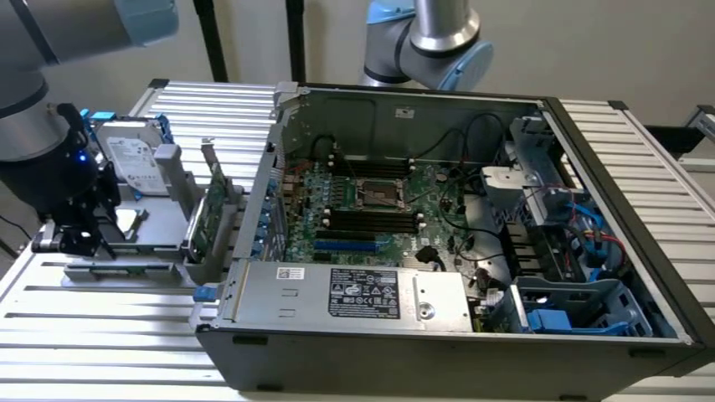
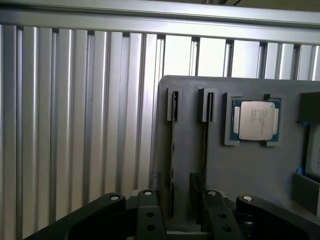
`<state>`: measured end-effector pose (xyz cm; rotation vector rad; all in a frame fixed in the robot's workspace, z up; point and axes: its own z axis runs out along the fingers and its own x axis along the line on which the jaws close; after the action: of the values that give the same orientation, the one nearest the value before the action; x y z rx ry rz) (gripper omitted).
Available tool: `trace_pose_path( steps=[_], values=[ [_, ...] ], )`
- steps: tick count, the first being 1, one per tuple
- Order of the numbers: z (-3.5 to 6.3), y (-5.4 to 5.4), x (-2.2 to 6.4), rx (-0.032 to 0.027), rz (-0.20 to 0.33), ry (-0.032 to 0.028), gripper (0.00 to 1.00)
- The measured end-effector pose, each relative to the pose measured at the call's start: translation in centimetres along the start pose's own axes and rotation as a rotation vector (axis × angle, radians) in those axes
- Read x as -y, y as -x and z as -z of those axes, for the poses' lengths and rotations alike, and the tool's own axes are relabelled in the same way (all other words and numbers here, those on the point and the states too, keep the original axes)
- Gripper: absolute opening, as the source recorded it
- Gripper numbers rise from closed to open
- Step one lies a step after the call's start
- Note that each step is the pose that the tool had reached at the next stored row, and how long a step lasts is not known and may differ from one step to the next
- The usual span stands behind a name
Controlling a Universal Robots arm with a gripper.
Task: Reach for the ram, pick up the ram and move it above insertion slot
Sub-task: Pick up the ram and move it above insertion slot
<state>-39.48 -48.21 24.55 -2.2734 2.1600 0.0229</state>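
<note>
The reach is judged nearly complete: the gripper (image 1: 69, 239) is seen low over the grey tray (image 1: 156, 226) at the exterior view's left, beside the open computer case (image 1: 447, 364) on the bench (image 1: 112, 335). In the wrist view its fingers (image 2: 150, 215) are held apart, and a thin dark strip taken to be the ram (image 2: 172, 150) stands on edge in a tray groove between them. No clamping is shown, so the ram is judged not yet picked up. The lift and the carry to the insertion slot (image 1: 369, 222), among the black rows at the middle of the board, are left undone. The ram's green face and chips cannot be made out, the fingertips are seen low in the frame, and contact with the ram cannot be told
</note>
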Motion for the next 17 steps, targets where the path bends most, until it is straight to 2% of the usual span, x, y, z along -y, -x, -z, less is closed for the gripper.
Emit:
trace_pose_path(
  steps=[17],
  values=[
    [-3.09,0.0,0.02,0.0,0.0,0.0,0.36]
  ],
)
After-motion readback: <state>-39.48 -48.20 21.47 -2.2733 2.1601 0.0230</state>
